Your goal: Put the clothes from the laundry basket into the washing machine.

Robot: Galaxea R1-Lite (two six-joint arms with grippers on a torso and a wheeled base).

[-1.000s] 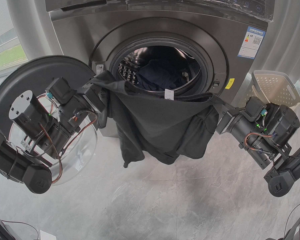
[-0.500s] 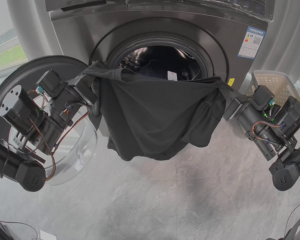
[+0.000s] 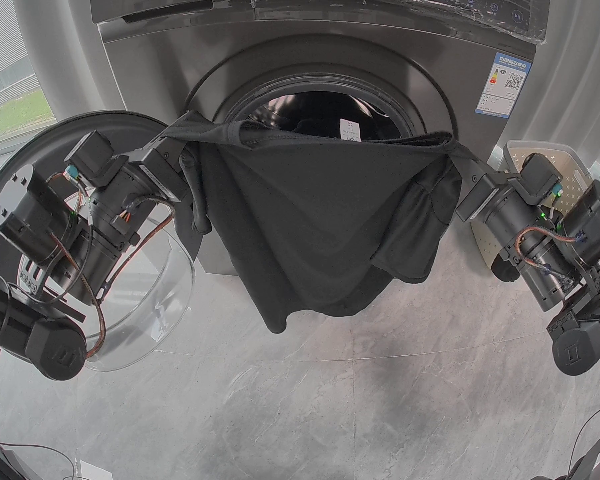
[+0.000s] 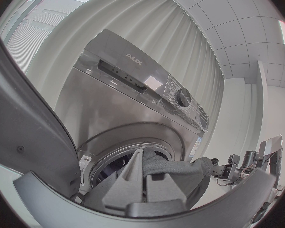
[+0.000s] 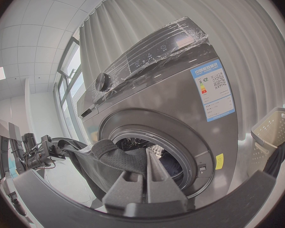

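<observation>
Black shirt (image 3: 313, 215) clamped tight in left fingers (image 4: 126, 184) and right fingers (image 5: 161, 187).

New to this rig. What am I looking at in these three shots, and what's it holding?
It's a two-armed robot on wheels, facing a washing machine whose round door stands open on the robot's left. The wide shot comes from a camera on the robot's head, looking down at both arms. The other two come from a camera on each wrist, looking along that arm's fingers. The left gripper and the right gripper are each shut on one end of a black garment. It is stretched between them in front of the drum opening, and its lower part hangs above the grey floor. Dark clothes lie inside the drum. The laundry basket stands beside the machine, on the robot's right.
</observation>
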